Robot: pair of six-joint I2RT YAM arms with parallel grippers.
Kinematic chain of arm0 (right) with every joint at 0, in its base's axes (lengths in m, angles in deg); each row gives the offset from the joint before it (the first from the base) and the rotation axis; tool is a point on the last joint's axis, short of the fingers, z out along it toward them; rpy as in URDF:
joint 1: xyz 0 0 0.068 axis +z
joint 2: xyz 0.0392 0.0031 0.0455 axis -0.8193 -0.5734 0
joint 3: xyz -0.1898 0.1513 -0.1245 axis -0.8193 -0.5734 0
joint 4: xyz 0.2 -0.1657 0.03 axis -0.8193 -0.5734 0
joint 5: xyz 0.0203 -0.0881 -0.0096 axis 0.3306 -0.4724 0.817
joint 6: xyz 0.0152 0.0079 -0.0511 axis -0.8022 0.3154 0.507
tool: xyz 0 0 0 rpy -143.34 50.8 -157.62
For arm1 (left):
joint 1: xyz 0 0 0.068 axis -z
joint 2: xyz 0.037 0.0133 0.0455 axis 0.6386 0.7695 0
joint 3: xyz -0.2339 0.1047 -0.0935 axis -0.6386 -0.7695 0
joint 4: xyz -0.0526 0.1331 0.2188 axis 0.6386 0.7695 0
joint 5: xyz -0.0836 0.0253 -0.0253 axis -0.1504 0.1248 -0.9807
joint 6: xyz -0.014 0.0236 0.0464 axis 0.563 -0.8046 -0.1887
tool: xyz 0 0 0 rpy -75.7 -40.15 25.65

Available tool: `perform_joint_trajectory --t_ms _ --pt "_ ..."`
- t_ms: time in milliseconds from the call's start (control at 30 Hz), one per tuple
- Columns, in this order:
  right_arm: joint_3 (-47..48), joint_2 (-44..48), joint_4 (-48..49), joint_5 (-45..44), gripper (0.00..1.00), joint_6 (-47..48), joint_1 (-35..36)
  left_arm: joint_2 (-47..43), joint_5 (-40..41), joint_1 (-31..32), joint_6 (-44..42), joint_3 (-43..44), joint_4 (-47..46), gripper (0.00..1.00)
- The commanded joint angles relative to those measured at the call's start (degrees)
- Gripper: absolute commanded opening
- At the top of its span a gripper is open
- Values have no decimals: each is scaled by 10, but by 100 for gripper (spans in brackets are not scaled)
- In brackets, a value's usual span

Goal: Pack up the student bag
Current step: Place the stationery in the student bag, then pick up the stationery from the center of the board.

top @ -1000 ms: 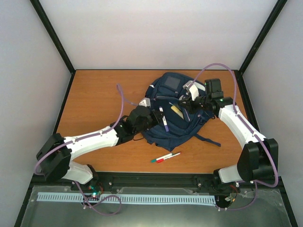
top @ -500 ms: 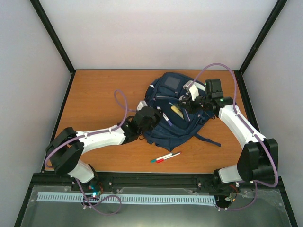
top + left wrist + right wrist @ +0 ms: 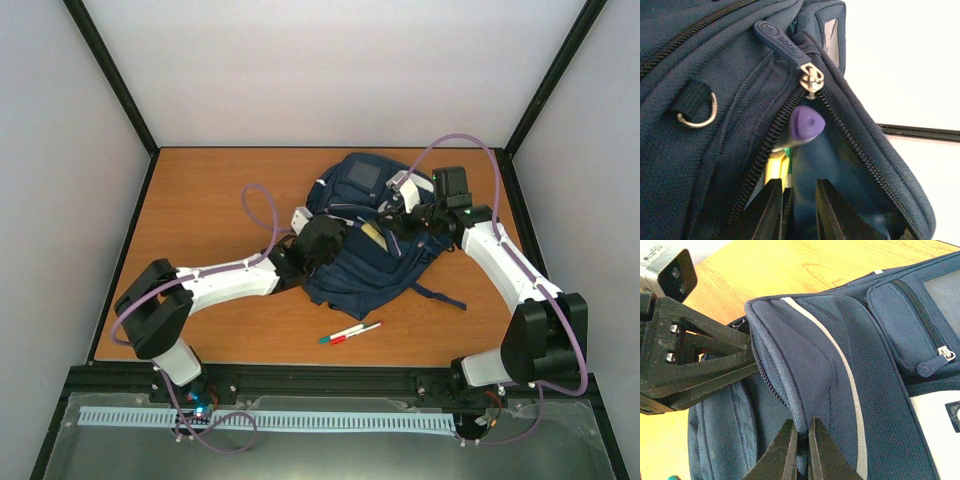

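The student bag (image 3: 372, 268) lies navy-blue on the table's right half with a pocket unzipped. My left gripper (image 3: 334, 240) reaches into that pocket. In the left wrist view its jaws (image 3: 799, 183) stand a little apart with only blue lining between them. A purple-capped pen (image 3: 807, 124) and a yellow item (image 3: 773, 168) sit in the pocket just ahead, under the zip pull (image 3: 811, 80). My right gripper (image 3: 393, 215) is shut on the pocket's upper edge (image 3: 801, 416) and holds it up; the jaws (image 3: 802, 429) pinch the fabric.
Two markers, one green-capped and one red-capped (image 3: 350, 333), lie on the wooden table in front of the bag. A pale ruler-like strip (image 3: 375, 236) shows in the bag's opening. A dark strap (image 3: 440, 295) trails right. Black frame posts stand at the table's corners.
My left arm has pushed farther back and deeper into the bag's pocket. The purple-capped pen seen at its jaws earlier now sits inside the pocket. The right arm has not moved.
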Motion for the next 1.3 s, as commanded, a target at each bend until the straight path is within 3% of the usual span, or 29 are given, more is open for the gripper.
perform_joint_trajectory --t_ms 0,67,333,667,800,900,1067,1267 --pt "5 -3 17 6 3 8 -9 4 22 -4 14 19 16 22" --pt "5 -4 17 6 3 8 -9 0 22 -5 10 17 17 23" --pt "5 -9 17 8 3 7 -9 -34 7 -4 -43 -2 5 42" --pt "6 -10 16 9 3 8 -9 -96 -38 -4 -150 -10 62 45" --pt "7 -9 16 10 3 7 -9 -104 -74 -4 -228 -11 83 46" --pt "6 -5 15 10 3 8 -9 -104 -122 -4 -337 -4 108 48" --pt "6 -5 16 12 3 7 -9 -98 -157 -3 -468 15 251 56" --pt "7 -8 15 12 3 8 -9 -165 -202 3 -573 -64 275 54"
